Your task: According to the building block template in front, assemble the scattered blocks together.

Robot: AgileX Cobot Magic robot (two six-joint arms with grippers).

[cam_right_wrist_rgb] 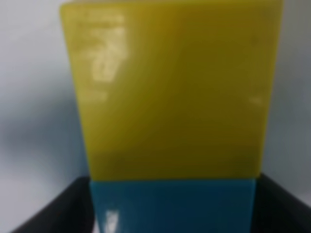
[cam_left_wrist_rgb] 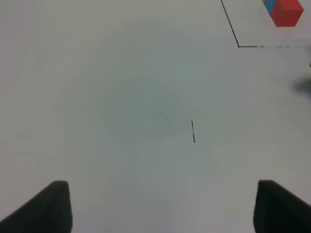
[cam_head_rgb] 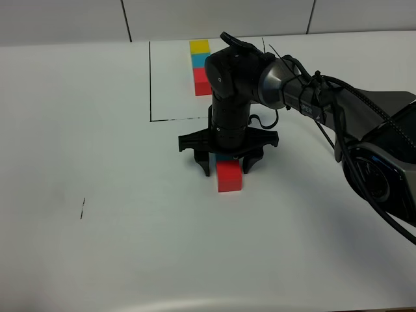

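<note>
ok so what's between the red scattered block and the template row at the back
In the exterior high view, the right gripper and its arm stand between the red block and the template, hiding much of that stretch.

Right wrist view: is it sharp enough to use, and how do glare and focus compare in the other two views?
Right wrist view: soft throughout, with the yellow block and cyan-blue block filling the frame and pale glare patches on both. Left wrist view: evenly lit; the fingertips are blurred, and the template's red cube is slightly soft. Exterior high view: sharp, with a soft shadow beside the red block.
</note>
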